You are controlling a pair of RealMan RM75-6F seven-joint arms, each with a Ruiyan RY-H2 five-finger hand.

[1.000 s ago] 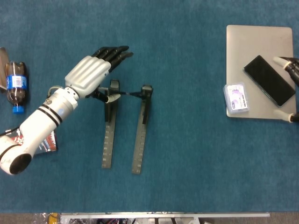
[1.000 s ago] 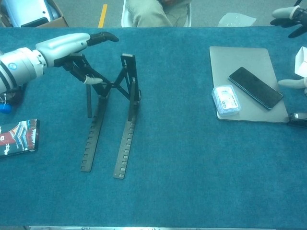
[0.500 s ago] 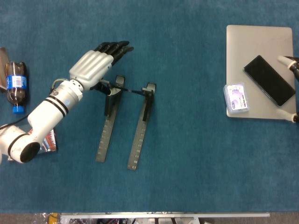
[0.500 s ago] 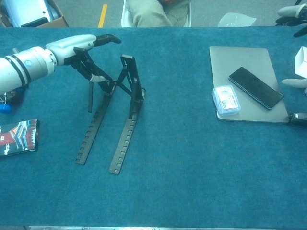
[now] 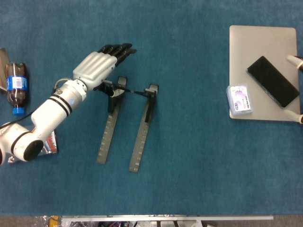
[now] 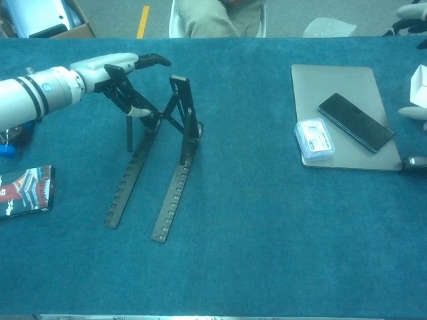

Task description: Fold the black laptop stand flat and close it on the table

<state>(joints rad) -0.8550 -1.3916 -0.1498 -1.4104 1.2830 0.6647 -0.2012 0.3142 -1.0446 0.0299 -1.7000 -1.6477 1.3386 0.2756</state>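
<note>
Left hand: the left hand (image 5: 97,67) reaches over the far left end of the laptop stand (image 6: 160,167); the chest view shows its thumb and a lower finger pinched on the stand's left upright, the other fingers stretched out straight above.
Right hand: the right hand (image 6: 412,15) shows only as pale fingertips at the right edge of both views, well apart from the stand; whether its fingers are spread or closed cannot be told.
Stand: it sits left of centre on the blue counter (image 5: 199,156), two notched rails side by side and running toward the robot, the rear supports raised and joined by a crossed brace. It is not yet flat.
Step in hand: judged as pressing the raised supports down onto the rails.
How to do it well: the push should probably follow the hinge's swing, low and steady, so the rails do not skid on the cloth; pushing one support alone may twist the brace.
Risk: the rails could splay or slide toward the soda bottle (image 5: 15,87) on the left.
Far side: a phone (image 5: 272,81) and small case (image 5: 239,100) lie on a closed laptop (image 5: 262,40), clear of the work.
</note>
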